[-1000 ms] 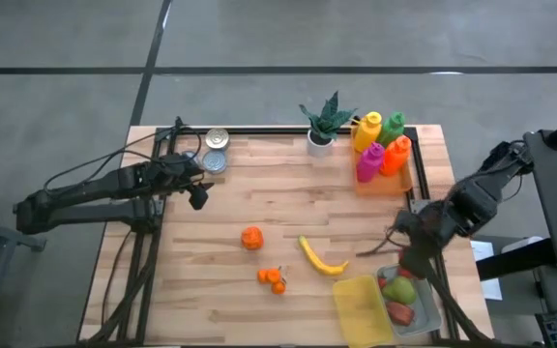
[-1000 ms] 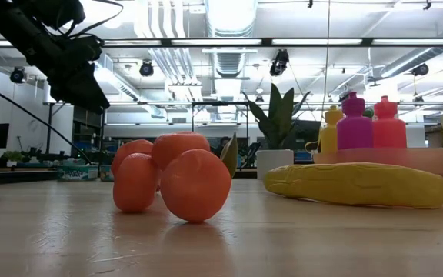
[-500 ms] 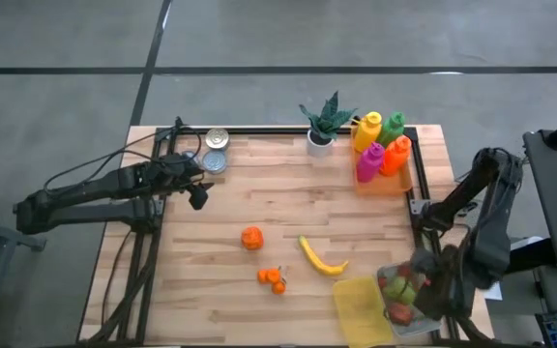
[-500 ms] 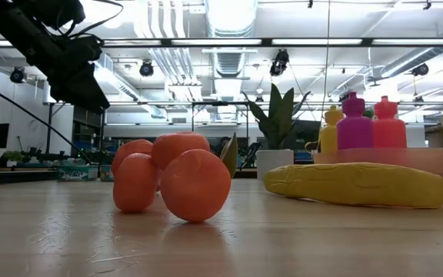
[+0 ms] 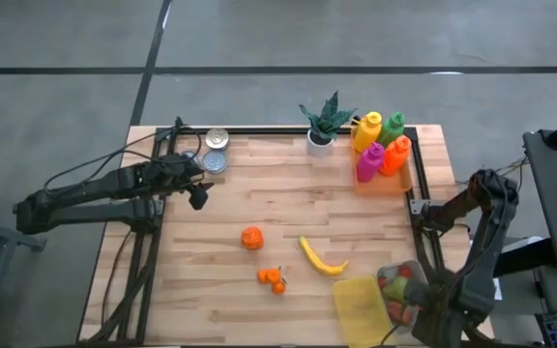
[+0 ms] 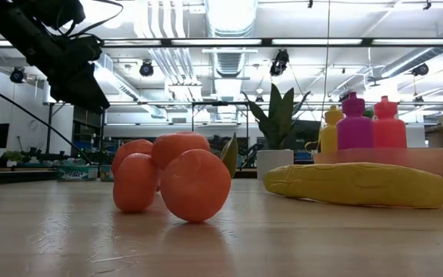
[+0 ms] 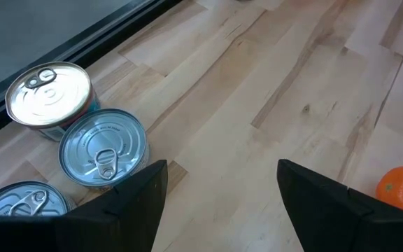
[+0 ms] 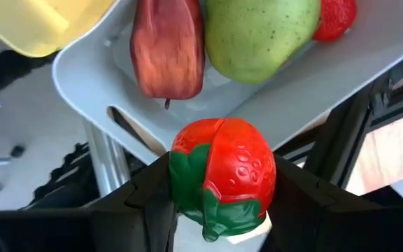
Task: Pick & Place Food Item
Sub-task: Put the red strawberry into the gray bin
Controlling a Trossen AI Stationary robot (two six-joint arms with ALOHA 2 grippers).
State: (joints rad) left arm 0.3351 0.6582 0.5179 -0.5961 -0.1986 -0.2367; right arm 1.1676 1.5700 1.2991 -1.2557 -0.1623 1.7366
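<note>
A red toy strawberry point(image 8: 222, 175) with green leaves sits between the fingers of my right gripper point(image 8: 219, 204), which hangs at the table's near right corner point(image 5: 431, 307), shut on it. Just below lies a grey tray point(image 8: 89, 77) holding a red fruit point(image 8: 168, 49), a green pear point(image 8: 257, 31) and another strawberry point(image 8: 336, 17). A yellow bin point(image 5: 360, 307) lies beside the tray point(image 5: 387, 274). My left gripper point(image 5: 198, 196) waits open at the far left, near the cans. My right gripper pinches the strawberry's two sides point(image 8: 175, 178) between its two fingers. The fingers come from above, pointing down. The strawberry is lifted clear, hanging over the tray's outer rim, its leafy end turned sideways.
On the wood lie a yellow banana point(image 5: 321, 257), an orange point(image 5: 250, 238) and a cluster of small oranges point(image 5: 273, 279). Cans point(image 5: 217, 150) stand at the far left, a potted plant point(image 5: 323, 121) and coloured bottles point(image 5: 382, 145) at the far right.
My right gripper has swung from the table's right side toward the near right corner, sinking and turning about its wrist, and now hangs over the tray's outer edge. The left arm and the loose fruit have kept still.
</note>
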